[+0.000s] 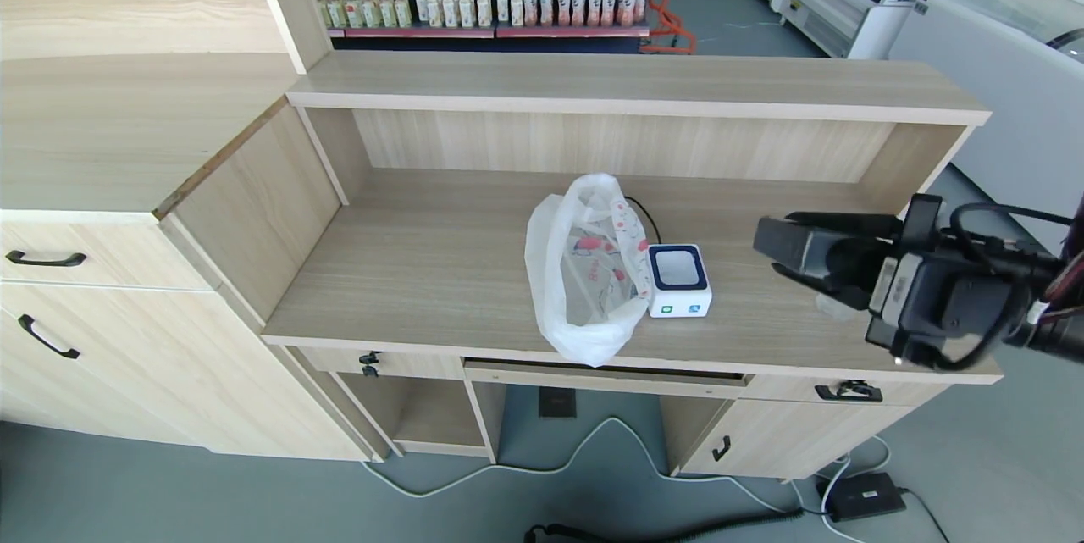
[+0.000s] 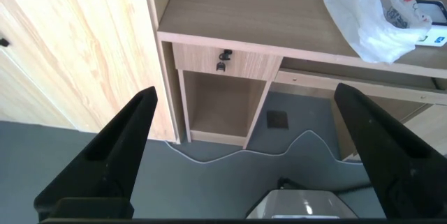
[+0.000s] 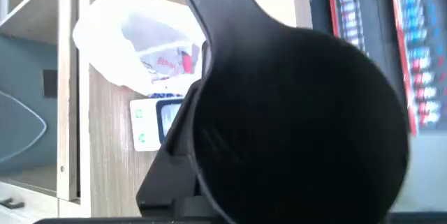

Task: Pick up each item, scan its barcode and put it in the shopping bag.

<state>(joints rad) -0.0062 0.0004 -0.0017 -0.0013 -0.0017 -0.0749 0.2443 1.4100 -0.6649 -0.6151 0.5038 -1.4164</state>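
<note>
A white plastic shopping bag (image 1: pixel 576 272) (image 2: pixel 370 15) (image 3: pixel 126 35) lies slumped on the wooden counter (image 1: pixel 423 263), mouth toward the back. Right beside it sits a small white scanner (image 1: pixel 677 276) (image 3: pixel 150 123) with a dark window on top. My right gripper (image 1: pixel 775 246) hovers above the right end of the counter, a short way right of the scanner, shut on a black round-bodied item (image 1: pixel 796 245) (image 3: pixel 300 126). My left gripper (image 2: pixel 237 147) hangs open over the floor in front of the counter's left side, nothing between its fingers.
A raised shelf (image 1: pixel 635 85) overhangs the back of the counter, with side walls left and right. Tall cabinets (image 1: pixel 102 289) stand to the left. Cables and a power brick (image 1: pixel 864 494) lie on the floor below. Store shelves with bottles (image 1: pixel 483 8) are behind.
</note>
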